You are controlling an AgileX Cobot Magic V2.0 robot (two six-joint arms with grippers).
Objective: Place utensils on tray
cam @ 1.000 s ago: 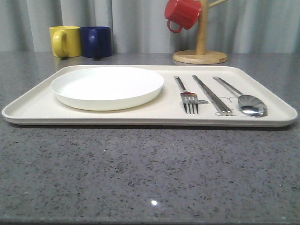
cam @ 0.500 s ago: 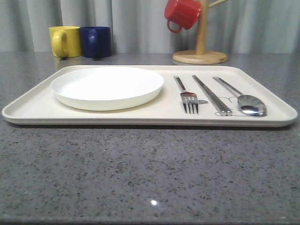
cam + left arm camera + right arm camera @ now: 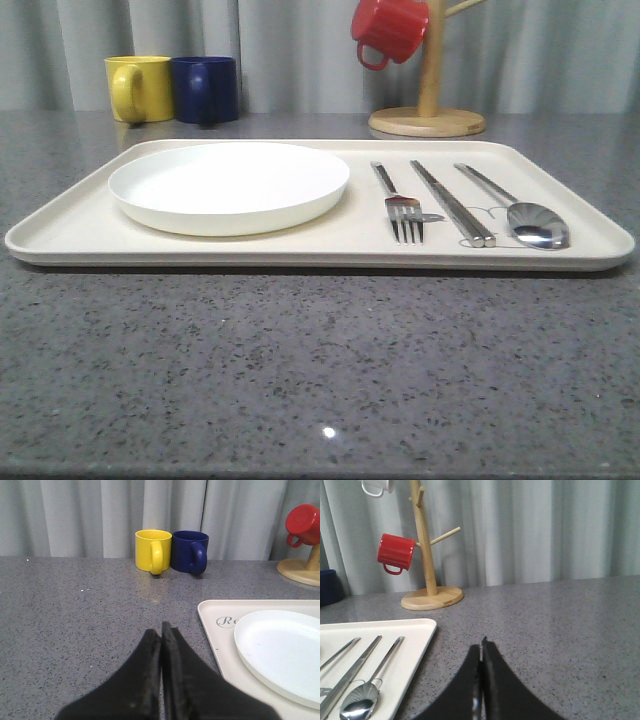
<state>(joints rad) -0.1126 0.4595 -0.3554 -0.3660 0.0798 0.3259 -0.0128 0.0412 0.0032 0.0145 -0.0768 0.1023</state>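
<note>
Steel fork (image 3: 404, 214), flat chopsticks (image 3: 452, 203), oval spoon (image 3: 536, 224) on cream tray (image 3: 60, 230); both hands apart.

You have a cream tray (image 3: 70, 235) carrying a plain white plate (image 3: 229, 186) and shiny silver fork (image 3: 400, 205), chopsticks (image 3: 452, 203) and spoon (image 3: 520, 215); the counter (image 3: 320, 370) under it is dark grey, speckled with pale flecks; at its far edge stand a yellow mug (image 3: 139, 88) and a navy mug (image 3: 205, 89); a red mug (image 3: 389, 29) hangs on a pale wooden mug tree (image 3: 428, 95); grey curtains (image 3: 300, 50) hang behind; both grippers, left gripper (image 3: 161, 642) and right gripper (image 3: 481, 652), are black.
</note>
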